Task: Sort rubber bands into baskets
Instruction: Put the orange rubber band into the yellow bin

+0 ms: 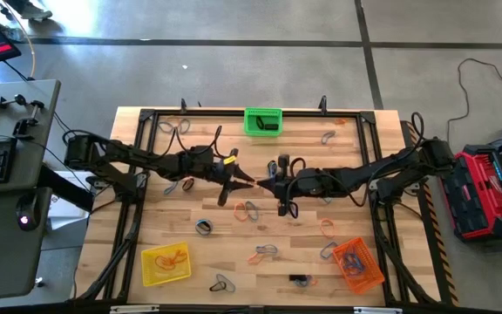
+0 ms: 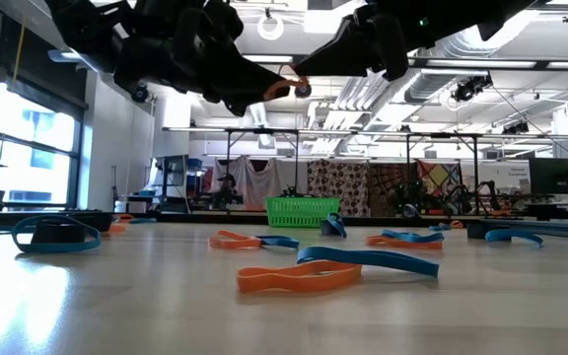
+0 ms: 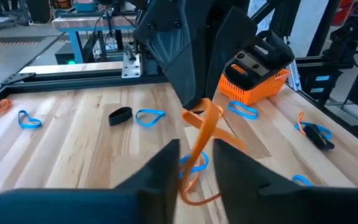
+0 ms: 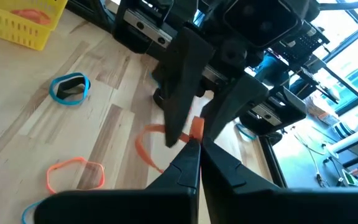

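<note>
Two dark grippers are seen meeting tip to tip above the middle of the wooden table (image 1: 146,157), an orange rubber band (image 3: 202,134) hanging slack between them. The right gripper (image 4: 194,146) is clamped tight on one end of the band; the left gripper (image 3: 194,162) is set about the band's other end with its fingers narrowed, though whether they are actually pinching it cannot be told. The band is held in the air, clear of the boards. The table is framed by black rails along its edges, and the baskets are kept to the margins: the green basket (image 1: 262,120) at the far edge, the yellow basket (image 1: 165,263) near the left front corner, the orange basket (image 1: 358,264) near the right front corner. Open wood is left between them, scattered with loose rubber bands in blue and orange (image 2: 294,279). Bands are visible inside the yellow and orange baskets; the green basket's contents are hard to make out beyond something dark. In the level view the arms are cut off by the picture's upper edge, and the yellow and orange baskets are not seen there.
</note>
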{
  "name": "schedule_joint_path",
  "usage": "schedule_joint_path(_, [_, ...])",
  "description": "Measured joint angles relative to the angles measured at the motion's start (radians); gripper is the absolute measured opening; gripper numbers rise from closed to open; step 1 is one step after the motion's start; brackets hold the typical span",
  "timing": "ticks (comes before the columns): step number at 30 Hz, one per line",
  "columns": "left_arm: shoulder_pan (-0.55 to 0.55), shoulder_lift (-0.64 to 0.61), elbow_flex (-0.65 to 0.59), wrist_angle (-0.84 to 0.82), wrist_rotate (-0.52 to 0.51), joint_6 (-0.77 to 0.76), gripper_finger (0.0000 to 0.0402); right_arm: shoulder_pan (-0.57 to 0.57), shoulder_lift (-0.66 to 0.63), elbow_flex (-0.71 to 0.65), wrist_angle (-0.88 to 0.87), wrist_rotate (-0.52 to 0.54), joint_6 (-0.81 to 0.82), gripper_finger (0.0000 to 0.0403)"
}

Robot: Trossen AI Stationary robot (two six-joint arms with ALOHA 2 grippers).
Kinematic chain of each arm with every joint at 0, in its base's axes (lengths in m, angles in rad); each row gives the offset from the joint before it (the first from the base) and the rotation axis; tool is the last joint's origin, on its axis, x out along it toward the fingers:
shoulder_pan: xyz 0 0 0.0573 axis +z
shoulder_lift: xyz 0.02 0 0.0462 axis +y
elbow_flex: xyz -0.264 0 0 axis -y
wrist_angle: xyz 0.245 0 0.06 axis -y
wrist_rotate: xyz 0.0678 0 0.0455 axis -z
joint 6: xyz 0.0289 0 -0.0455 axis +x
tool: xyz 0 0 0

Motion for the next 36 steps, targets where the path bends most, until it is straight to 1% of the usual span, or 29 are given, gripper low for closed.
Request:
schedule_joint_path(3, [0.015,-0.006,0.000,-0.003,0.000,0.001,0.0017,0.000,0.000,0.000,-0.001,0.017,0.012,0.0001])
schedule_joint_path(4, [0.020,-0.007,0.000,-0.005,-0.001,-0.002,0.0009,0.000,0.000,0.000,-0.001,0.030,0.024,0.0003])
schedule_joint_path(7, [0.036,-0.007,0.000,-0.027,-0.005,-0.008,0.0010,-0.002,0.000,0.000,-0.018,0.046,0.059,0.0016])
schedule_joint_path(9, [0.043,-0.011,0.000,-0.050,-0.009,-0.009,0.0005,-0.008,0.000,0.000,-0.030,0.046,0.084,0.0032])
schedule_joint_path(12, [0.053,-0.031,0.000,-0.091,-0.012,-0.005,0.0003,-0.015,0.000,0.000,-0.033,0.055,0.136,0.0068])
schedule_joint_path(14, [0.058,-0.056,0.000,-0.133,-0.012,0.002,0.0002,-0.016,0.000,0.000,-0.040,0.087,0.166,0.0097])
schedule_joint_path(18, [0.067,-0.140,0.000,-0.245,-0.012,0.033,0.0001,-0.016,0.000,0.000,-0.040,0.168,0.192,0.0148])
schedule_joint_path(20, [0.070,-0.196,0.000,-0.319,-0.012,0.052,0.0001,-0.016,0.000,0.000,-0.040,0.192,0.192,0.0163])
schedule_joint_path(22, [0.069,-0.261,0.000,-0.416,-0.012,0.059,0.0001,-0.016,0.000,0.000,-0.042,0.205,0.191,0.0168])
schedule_joint_path(25, [0.048,-0.363,0.000,-0.564,-0.017,0.059,0.0001,-0.018,0.000,0.000,-0.049,0.206,0.191,0.0157])
schedule_joint_path(28, [-0.001,-0.457,0.004,-0.708,-0.052,0.037,0.0001,-0.024,0.000,0.000,-0.052,0.205,0.186,0.0125])
schedule_joint_path(31, [-0.080,-0.524,0.045,-0.886,-0.143,-0.004,0.0000,-0.036,0.000,0.000,-0.061,0.204,0.184,0.0081])
schedule_joint_path(34, [-0.185,-0.553,0.108,-1.058,-0.253,-0.064,0.0000,-0.047,0.000,0.000,-0.068,0.201,0.184,0.0034])
schedule_joint_path(36, [-0.256,-0.558,0.153,-1.157,-0.281,-0.111,0.0000,-0.055,0.000,0.000,-0.072,0.189,0.183,0.0010])
